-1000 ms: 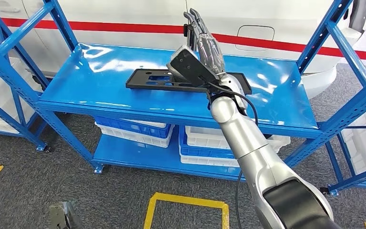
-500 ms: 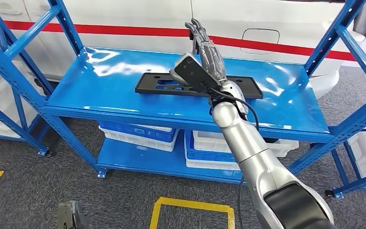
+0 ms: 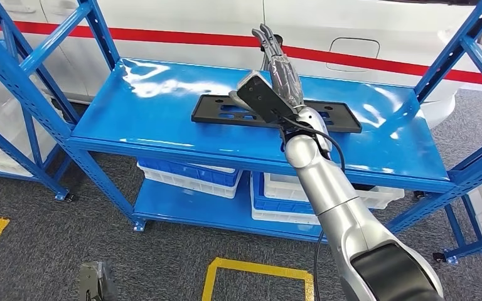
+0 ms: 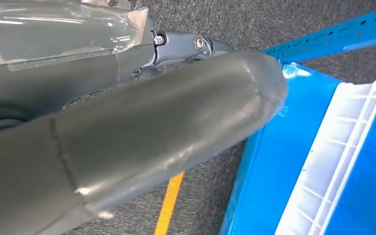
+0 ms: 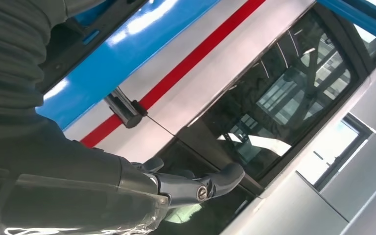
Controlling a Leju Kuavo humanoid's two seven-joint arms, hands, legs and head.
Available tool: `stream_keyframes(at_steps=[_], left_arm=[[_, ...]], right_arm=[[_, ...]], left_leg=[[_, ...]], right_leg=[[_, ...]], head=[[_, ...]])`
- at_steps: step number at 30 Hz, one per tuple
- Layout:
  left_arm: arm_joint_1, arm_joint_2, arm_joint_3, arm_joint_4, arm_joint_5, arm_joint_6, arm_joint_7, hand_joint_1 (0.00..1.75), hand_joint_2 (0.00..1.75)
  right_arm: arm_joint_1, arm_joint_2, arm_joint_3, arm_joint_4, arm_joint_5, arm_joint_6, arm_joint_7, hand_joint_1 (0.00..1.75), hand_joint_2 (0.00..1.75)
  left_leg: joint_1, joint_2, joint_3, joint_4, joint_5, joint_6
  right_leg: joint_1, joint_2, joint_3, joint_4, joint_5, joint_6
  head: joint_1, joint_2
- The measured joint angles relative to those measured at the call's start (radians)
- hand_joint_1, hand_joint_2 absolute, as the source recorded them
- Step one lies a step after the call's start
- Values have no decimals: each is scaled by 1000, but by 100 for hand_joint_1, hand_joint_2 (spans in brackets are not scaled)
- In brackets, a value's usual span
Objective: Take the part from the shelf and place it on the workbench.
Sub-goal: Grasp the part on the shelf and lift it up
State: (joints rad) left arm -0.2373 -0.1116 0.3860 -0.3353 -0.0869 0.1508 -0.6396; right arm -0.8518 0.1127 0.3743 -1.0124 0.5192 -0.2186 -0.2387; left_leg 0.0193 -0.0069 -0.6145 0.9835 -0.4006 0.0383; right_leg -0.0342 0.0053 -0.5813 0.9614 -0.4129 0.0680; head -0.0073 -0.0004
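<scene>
Part-fetching is at the reach stage, by my read. Going by size: the blue shelf (image 3: 163, 119) fills my head view, and on its top deck lies the flat black part (image 3: 226, 113), lengthwise and untouched. My right hand (image 3: 279, 69) is raised above the part's middle, fingers straight, spread, holding nothing. My left hand (image 4: 127, 142) hangs low near the floor; its grasp I cannot tell. Next I'd lower the right hand and close around the part's edge.
</scene>
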Motion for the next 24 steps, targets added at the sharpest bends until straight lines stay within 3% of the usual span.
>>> stream_keyframes(at_steps=[2,4,6,7,9,10,11,13,15,17,19,20,21,22,24], left_arm=[[-1,0,-8,0,-6,1,4,0,0],[-2,1,-12,0,-11,3,7,0,0],[0,1,-14,0,-12,3,10,0,0],[1,1,-14,0,-12,3,11,0,0],[4,2,-15,0,-12,3,11,0,0],[4,3,-15,0,-12,3,11,0,0],[4,5,-15,0,-12,3,11,0,0],[5,8,-16,0,-12,2,11,0,0],[6,8,-20,0,-12,2,11,0,0],[6,8,-23,0,-12,1,11,0,0],[7,9,-24,0,-12,1,11,0,0],[9,9,-24,0,-12,1,11,0,0],[11,9,-24,0,-12,1,11,0,0],[12,9,-24,0,-12,1,11,0,0],[13,9,-25,0,-12,1,11,0,0]], right_arm=[[4,-4,-3,-5,-1,0,0,0,175],[13,-10,-3,-6,-1,0,0,0,175],[27,-18,-4,-6,-2,0,0,0,175],[31,-21,-4,-6,-3,0,0,0,175],[35,-24,-5,-7,-5,1,-1,0,175],[34,-24,-5,-7,-6,1,-2,0,175],[35,-24,-5,-8,-7,1,-3,0,175],[36,-24,-5,-9,-8,2,-5,0,175],[37,-23,-6,-11,-8,2,-6,0,175],[35,-22,-6,-14,-9,2,-7,0,175],[36,-22,-6,-16,-9,2,-7,0,175],[38,-22,-5,-16,-9,2,-7,0,175],[39,-22,-5,-16,-9,2,-7,0,175],[40,-22,-5,-16,-9,2,-7,0,175],[40,-22,-5,-16,-9,2,-7,0,175]], left_leg=[[8,5,17,-25,11,12],[8,7,21,-28,13,14],[9,5,22,-27,10,10],[10,4,22,-26,8,5],[15,3,22,-14,-1,-12],[16,3,19,-6,-8,-24],[15,3,18,2,-15,-34],[16,3,17,7,-24,-49],[23,5,19,13,-31,-56],[27,6,-9,76,-65,-60],[25,7,-84,215,-121,-59],[23,7,-124,279,-138,-57],[20,7,-150,312,-137,-53],[16,7,-158,307,-116,-45],[3,5,-116,186,-32,-21]], right_leg=[[2,-2,-38,77,-35,-9],[2,-3,-112,221,-89,-24],[1,-3,-160,299,-105,-20],[-2,-3,-154,279,-91,-12],[-12,-7,-95,149,-38,8],[-12,-7,-63,90,-18,11],[-12,-7,-42,54,-8,6],[-4,-3,-33,48,-9,-18],[-3,0,-33,52,-13,-38],[-2,2,-26,52,-17,-53],[6,3,-19,52,-24,-64],[11,3,-16,52,-27,-69],[17,3,-12,52,-31,-74],[22,3,-7,52,-34,-78],[30,5,6,52,-43,-84]], head=[[4,0],[6,0],[6,0],[6,0],[7,0],[8,0],[7,0],[6,0],[5,0],[3,0],[1,0],[0,0],[0,0],[0,0],[0,0]])
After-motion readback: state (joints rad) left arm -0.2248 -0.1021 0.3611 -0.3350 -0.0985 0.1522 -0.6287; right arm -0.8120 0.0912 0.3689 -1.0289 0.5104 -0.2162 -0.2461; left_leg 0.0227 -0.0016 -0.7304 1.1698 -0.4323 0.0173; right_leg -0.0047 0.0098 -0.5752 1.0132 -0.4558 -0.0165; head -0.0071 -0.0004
